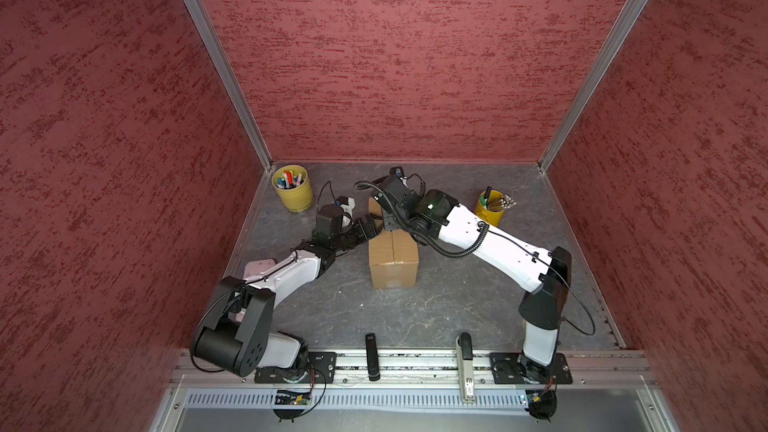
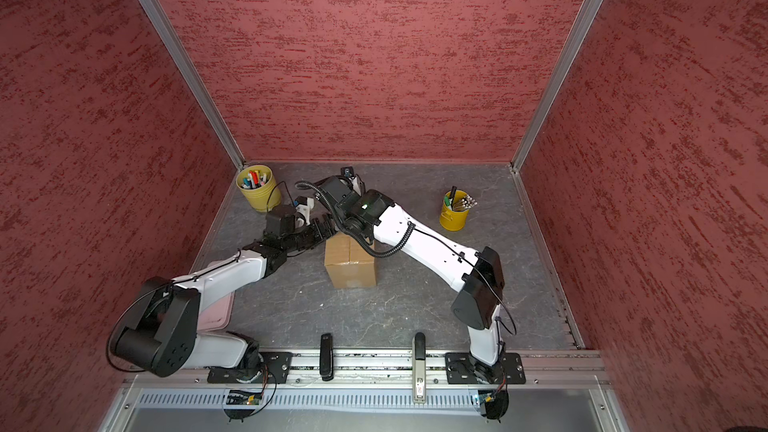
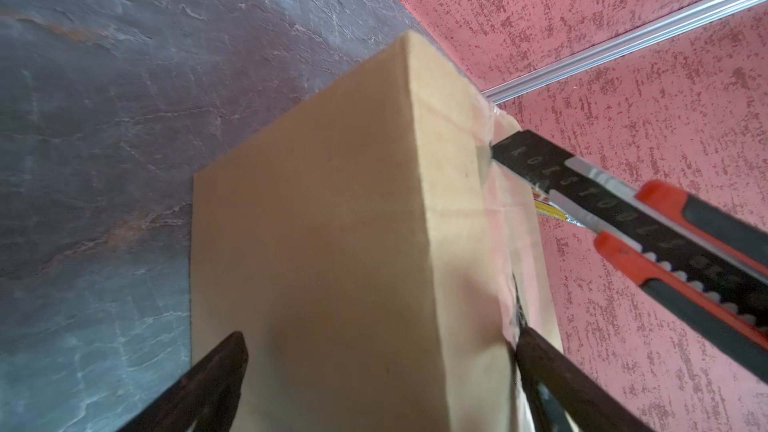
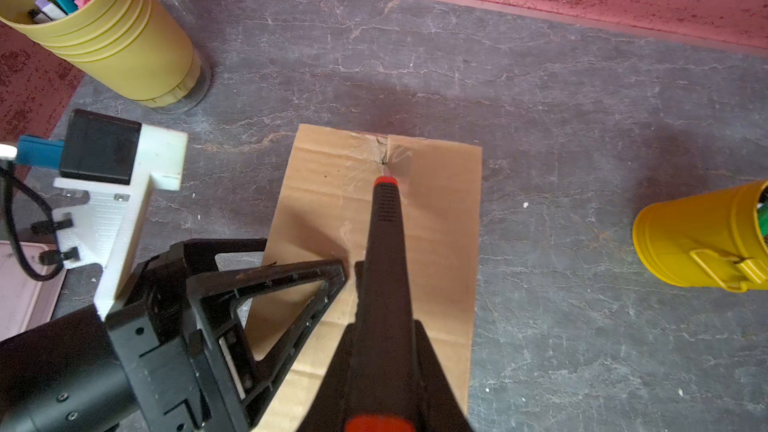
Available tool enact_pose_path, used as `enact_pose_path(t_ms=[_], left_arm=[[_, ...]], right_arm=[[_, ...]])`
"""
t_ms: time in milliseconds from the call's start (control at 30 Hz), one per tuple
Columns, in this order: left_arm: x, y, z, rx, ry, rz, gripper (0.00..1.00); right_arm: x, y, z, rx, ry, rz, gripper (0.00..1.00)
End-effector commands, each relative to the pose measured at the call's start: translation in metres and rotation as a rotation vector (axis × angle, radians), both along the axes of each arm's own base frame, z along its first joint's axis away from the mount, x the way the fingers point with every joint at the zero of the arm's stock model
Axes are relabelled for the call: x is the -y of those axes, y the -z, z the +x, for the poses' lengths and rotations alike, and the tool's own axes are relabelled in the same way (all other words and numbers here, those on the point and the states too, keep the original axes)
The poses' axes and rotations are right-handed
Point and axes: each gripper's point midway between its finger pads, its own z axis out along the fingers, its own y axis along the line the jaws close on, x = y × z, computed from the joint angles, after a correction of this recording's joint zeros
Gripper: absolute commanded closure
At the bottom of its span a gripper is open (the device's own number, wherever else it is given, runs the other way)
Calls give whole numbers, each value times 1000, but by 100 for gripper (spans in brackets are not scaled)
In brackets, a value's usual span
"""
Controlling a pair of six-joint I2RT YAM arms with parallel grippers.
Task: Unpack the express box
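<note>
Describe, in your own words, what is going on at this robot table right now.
The right gripper holds a red-and-black utility knife, its tip at the taped centre seam of the express box, near the far end. The left gripper is open, straddling the box's upper edge. The flaps are shut; nothing is unpacked yet.

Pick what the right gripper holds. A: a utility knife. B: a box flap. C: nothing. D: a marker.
A: the right gripper is shut on the red-and-black utility knife, its tip at the centre seam of the express box.
</note>
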Motion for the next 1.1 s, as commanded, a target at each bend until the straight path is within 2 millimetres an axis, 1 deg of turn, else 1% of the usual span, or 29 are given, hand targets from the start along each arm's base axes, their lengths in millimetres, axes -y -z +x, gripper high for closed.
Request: enact_pose_path(t_ms=[0,100,300,467,567,700,833,967,1067], left_arm=[[-3,-14,-11,-1,52,46,0],[-5,-26,-21,8,88,72,0],[-12,-32,-53,-42,140,106,0],[-11,-25,-85,-125,173,94,1],[-9,-15,-97,-157,182,104,0],[1,-7,-103,-173,191,75,0],[10,4,-103,-177,173,79,0],[12,16,-99,-199,141,67,0],[11,21,-98,-210,124,68,1]], right_arm=[[9,24,-21,-94,-7,-78,100],[10,25,-20,-98,-4,-80,100],[10,25,-20,-100,0,-78,100],[8,26,-19,-104,-3,-73,100],[7,23,-19,-101,-4,-66,100],[5,24,-19,-108,-10,-62,100],[3,26,-19,-114,-17,-63,100],[3,26,-20,-118,-15,-65,100],[4,24,-21,-118,-13,-66,100]])
